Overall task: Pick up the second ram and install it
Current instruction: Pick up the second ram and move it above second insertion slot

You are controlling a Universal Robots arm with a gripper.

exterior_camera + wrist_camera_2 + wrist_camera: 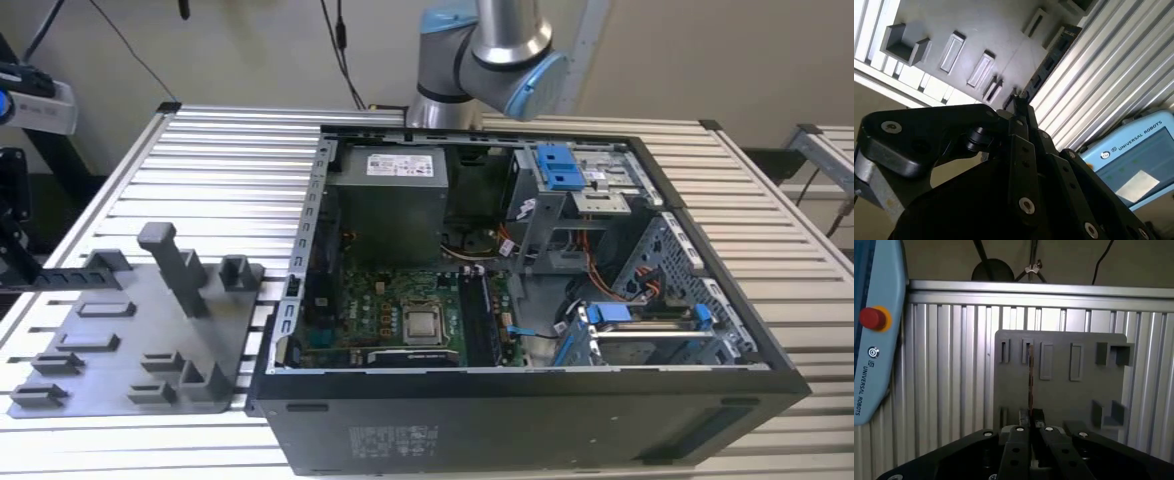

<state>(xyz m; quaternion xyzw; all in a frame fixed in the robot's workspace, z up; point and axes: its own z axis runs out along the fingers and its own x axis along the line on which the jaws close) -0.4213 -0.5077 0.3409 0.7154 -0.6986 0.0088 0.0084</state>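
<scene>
**A:** What does the gripper point(1030, 415) have?

**B:** One stick, the second ram point(1030, 377). The two fingers are drawn in to a narrow gap and pinch it by one end. In the first wrist view it shows edge-on, a thin line running straight out from the fingertips.

**A:** And the second wrist view?

**B:** There the second ram point(1050, 61) shows its flat side, a dark board with a row of black chips, reaching away from the fingers.

**A:** Where is it on the bench?

**B:** Over the grey holder plate point(1064, 390). I cannot tell whether it touches the plate. In the exterior view the second ram point(83, 272) lies level at the plate's ten o'clock corner. The plate sits at nine o'clock from the computer case point(534, 420).

**A:** Counts?

**B:** One ram in the grip. One holder plate, with one tall post point(174, 265). One open computer case, holding one motherboard point(387, 310) with one processor socket point(424, 325), and one power supply point(387, 190) at the case's eleven o'clock. One robot arm point(487, 50) rises at twelve o'clock of the case. One slatted aluminium table point(214, 170) carries the plate and the case. One teach pendant point(876, 355) shows in both wrist views, and it has one red button point(873, 318).
</scene>
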